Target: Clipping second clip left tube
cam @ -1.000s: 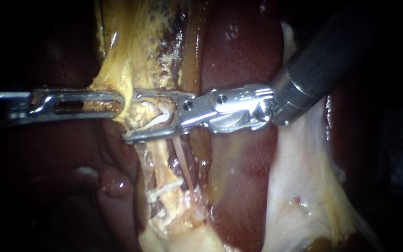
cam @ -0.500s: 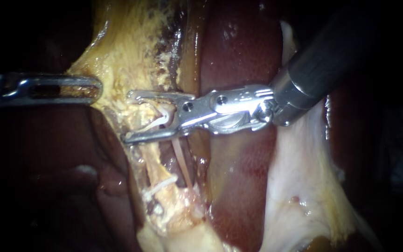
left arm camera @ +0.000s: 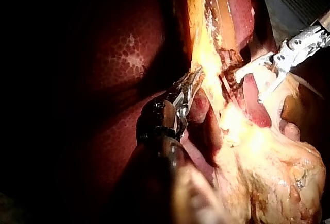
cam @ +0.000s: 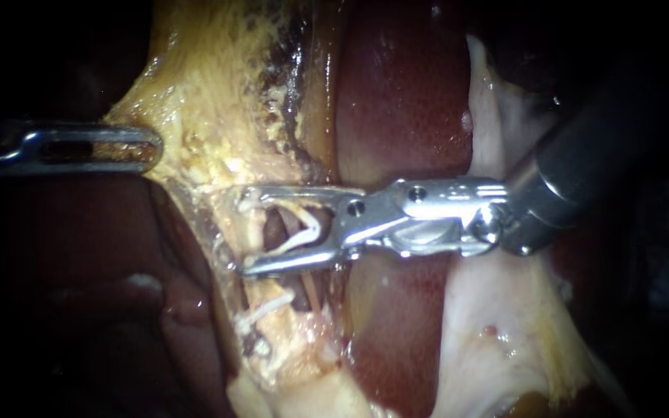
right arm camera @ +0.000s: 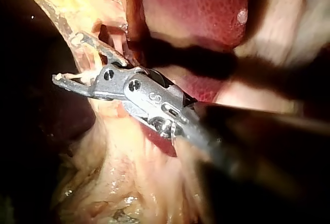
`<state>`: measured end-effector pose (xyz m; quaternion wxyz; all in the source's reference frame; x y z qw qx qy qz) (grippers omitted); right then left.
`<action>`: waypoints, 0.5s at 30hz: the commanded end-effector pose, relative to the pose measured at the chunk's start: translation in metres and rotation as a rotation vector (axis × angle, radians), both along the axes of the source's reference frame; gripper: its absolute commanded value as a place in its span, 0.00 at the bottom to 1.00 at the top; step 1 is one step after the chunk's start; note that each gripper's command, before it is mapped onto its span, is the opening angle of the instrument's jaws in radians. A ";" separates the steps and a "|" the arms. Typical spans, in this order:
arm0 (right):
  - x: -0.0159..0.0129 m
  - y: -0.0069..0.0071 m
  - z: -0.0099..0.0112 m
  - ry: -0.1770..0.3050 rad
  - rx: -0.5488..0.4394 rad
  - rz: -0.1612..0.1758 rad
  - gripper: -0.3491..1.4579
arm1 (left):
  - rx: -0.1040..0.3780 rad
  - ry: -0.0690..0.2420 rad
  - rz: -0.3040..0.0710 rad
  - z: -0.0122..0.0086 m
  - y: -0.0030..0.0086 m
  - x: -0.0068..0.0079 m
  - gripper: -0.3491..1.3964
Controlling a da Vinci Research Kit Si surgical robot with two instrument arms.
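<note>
Right tool (cam: 248, 231) has shifted down left tube (cam: 263, 288) toward first clip (cam: 263, 311); jaws wide, carrying second clip (cam: 303, 232) astride tube, unsqueezed. Left tool (cam: 145, 147) clenched on yellow tissue (cam: 195, 116)

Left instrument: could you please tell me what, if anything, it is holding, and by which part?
The left instrument holds the yellow tissue by its outer edge, stretching it sideways.

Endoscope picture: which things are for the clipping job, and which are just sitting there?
For the job:
right instrument, jaws holding a white clip
left tube
clip already on it
left instrument, gripping yellow tissue

Just there:
liver
pale tissue beside it
</note>
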<state>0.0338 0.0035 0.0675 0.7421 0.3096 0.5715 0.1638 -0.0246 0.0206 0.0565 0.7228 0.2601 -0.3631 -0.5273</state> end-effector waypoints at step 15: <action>0.0012 -0.0036 0.0076 -0.107 0.111 -0.089 0.50 | -0.009 -0.004 -0.002 -0.0012 -0.0003 -0.0001 0.00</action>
